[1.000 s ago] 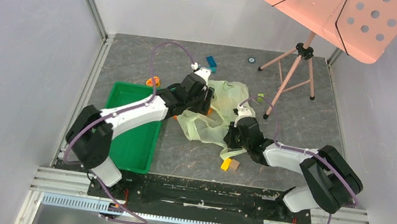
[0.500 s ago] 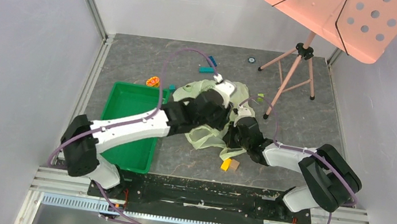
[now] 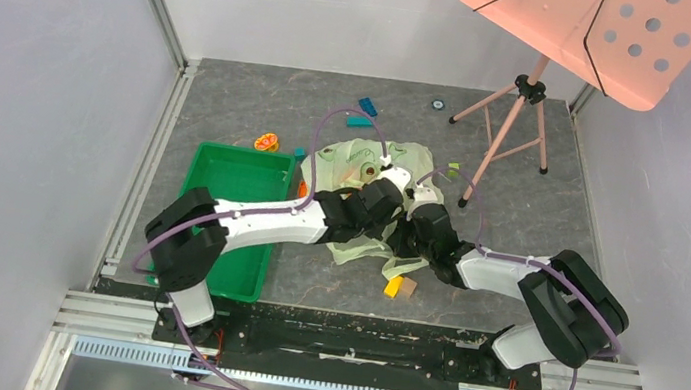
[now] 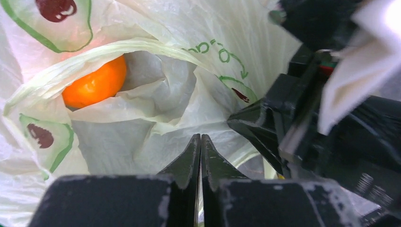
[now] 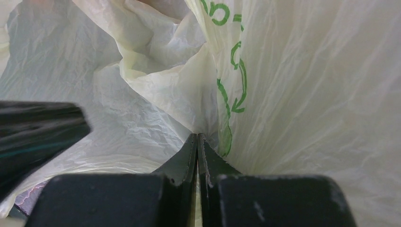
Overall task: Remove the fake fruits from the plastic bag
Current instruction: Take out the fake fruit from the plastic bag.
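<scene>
Beside the green tray point(image 3: 220, 201), the left arm has swung across the plastic bag point(image 3: 351, 160) on the bench. Its left claw point(image 4: 201, 142), apart a second ago, is now together, with nothing between its fingers. The round orange fruit point(image 4: 94, 85) sits inside the bag's mouth. The right claw point(image 5: 197, 139) stays clamped on the bag. Likely meaning: only the right claw holds the film, and the fruit is not yet out.
</scene>
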Controlling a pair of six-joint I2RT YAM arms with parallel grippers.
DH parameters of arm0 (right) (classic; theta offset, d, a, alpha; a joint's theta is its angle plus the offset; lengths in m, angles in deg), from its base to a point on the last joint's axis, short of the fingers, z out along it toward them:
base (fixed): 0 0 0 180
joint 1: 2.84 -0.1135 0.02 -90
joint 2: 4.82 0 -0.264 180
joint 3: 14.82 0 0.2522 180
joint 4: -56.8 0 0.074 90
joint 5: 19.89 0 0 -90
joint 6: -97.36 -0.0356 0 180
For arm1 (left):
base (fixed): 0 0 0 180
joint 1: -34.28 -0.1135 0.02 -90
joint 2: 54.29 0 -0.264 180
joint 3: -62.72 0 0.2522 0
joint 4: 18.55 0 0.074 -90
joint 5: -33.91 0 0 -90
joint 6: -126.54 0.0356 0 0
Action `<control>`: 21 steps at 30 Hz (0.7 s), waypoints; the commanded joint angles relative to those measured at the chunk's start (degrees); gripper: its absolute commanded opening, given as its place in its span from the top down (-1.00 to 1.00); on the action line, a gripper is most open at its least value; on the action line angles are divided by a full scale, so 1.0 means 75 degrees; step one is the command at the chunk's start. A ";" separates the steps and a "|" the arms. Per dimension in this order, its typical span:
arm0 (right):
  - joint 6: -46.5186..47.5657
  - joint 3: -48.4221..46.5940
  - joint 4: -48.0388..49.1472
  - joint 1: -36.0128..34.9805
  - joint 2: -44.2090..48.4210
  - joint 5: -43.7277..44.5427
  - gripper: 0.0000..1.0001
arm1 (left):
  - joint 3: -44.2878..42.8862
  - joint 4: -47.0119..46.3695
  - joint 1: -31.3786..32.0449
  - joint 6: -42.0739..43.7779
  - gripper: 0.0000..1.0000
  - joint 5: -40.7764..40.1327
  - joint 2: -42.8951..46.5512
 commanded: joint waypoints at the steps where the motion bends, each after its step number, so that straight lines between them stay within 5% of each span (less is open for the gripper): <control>1: -0.0044 0.0147 -0.0180 -0.0034 -0.0148 -0.0013 0.96 | -0.0251 -0.0447 -0.0127 0.0026 0.91 -0.0394 -0.0626; 8: -0.0011 0.0187 -0.0191 -0.0033 -0.0141 -0.0012 0.96 | -0.0813 -0.0637 -0.0513 0.0234 0.88 -0.0420 -0.1458; 13: -0.0011 0.0204 -0.0176 -0.0040 -0.0182 -0.0013 0.96 | -0.1138 -0.0850 -0.0534 0.0718 0.67 -0.0842 -0.1704; 21: -0.0023 0.0203 -0.0122 -0.0031 -0.0252 -0.0013 0.97 | -0.1244 -0.1007 -0.0677 0.1342 0.03 -0.1780 -0.2000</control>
